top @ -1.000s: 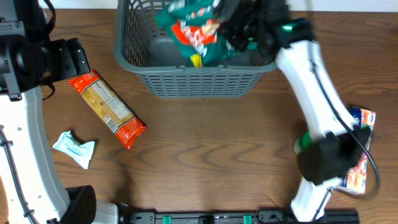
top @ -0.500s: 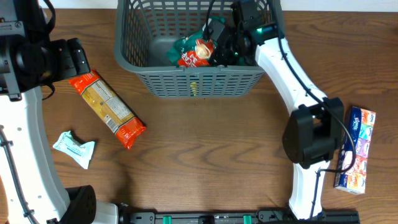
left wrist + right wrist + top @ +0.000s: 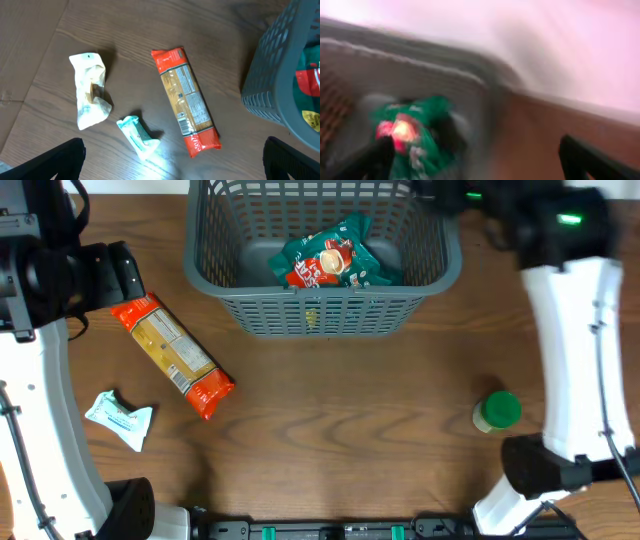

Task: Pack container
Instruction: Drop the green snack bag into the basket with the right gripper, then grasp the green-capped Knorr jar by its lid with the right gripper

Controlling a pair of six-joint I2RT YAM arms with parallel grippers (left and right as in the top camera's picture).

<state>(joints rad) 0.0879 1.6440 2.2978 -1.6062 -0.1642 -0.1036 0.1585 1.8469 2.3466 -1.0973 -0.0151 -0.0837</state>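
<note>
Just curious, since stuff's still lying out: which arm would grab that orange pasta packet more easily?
Left. The left gripper, open, hovers beside the orange pasta packet; the right gripper is far off, at the container's far corner.

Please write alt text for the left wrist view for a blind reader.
An orange-red pasta packet lies on the wooden table, left of the grey slotted container. A crumpled white wrapper and a pale teal wrapper lie further left.

Container [image 3: 322, 312] dark grey, slotted lattice. Snack bag [image 3: 330, 262] green, red panel. Pasta packet [image 3: 172, 357] orange-red (yellowish middle). Wrapper [image 3: 120, 418] pale mint. Jar [image 3: 497, 411] lid green. Counter [image 3: 350, 440] brown woodgrain.
</note>
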